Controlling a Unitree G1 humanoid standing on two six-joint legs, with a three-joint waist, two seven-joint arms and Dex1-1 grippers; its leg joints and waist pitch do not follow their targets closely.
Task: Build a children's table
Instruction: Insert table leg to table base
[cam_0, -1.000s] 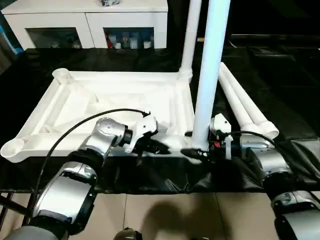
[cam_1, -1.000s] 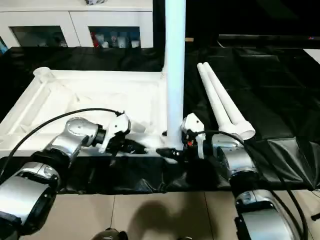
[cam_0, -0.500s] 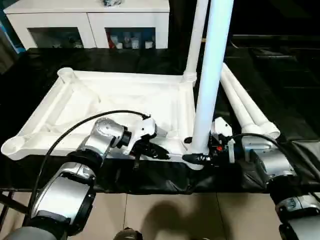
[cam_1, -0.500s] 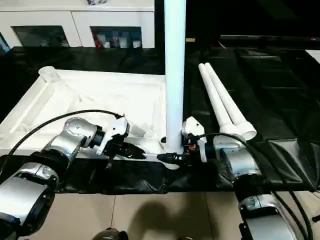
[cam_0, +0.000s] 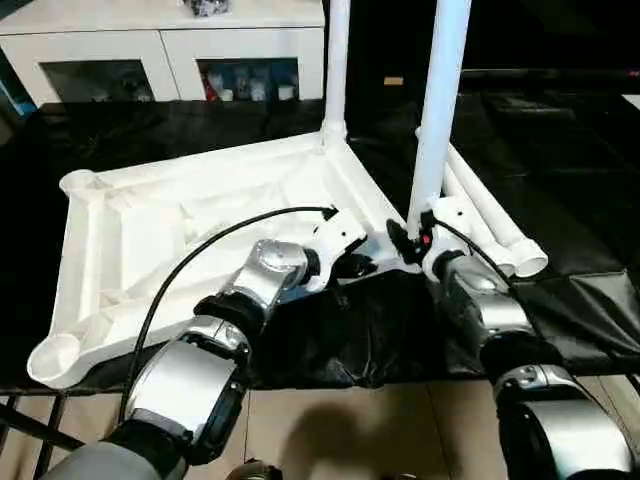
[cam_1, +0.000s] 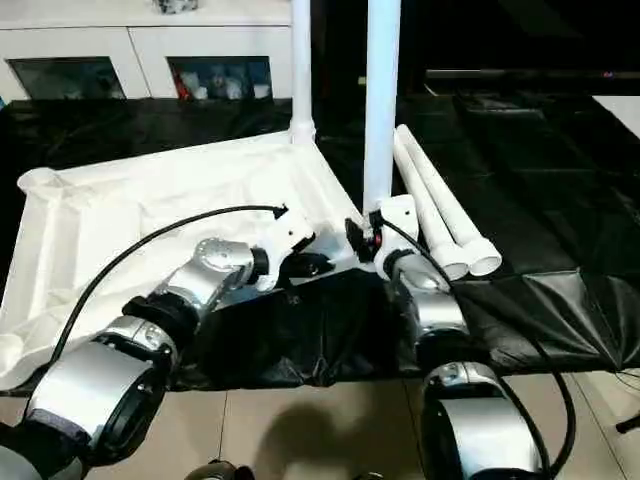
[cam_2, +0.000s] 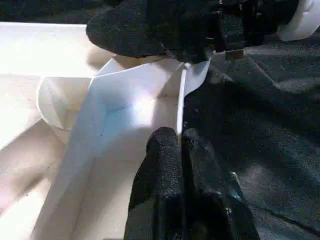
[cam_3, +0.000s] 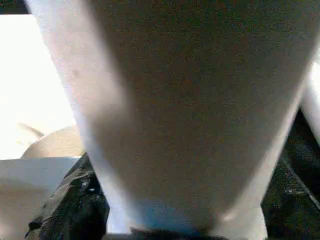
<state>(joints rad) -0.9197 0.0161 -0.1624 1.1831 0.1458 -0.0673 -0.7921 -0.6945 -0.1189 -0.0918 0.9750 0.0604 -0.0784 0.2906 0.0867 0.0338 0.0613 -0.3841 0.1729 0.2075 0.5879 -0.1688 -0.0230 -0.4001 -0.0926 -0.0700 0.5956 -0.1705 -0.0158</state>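
Two upright white tubular legs (cam_0: 437, 110) and two lying white legs (cam_0: 495, 222) block the right; black-draped desk (cam_0: 580, 300) beyond stays open.

Left gripper (cam_0: 362, 266): your fingers (cam_2: 165, 165) are pressed together, pointing toward the right gripper.
Right gripper (cam_0: 402, 243): your jaws stand apart, just beside the left one.
Forearms: both reach forward, converging.

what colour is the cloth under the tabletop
Black cloth, under the white tabletop; clearest in the left eye view.
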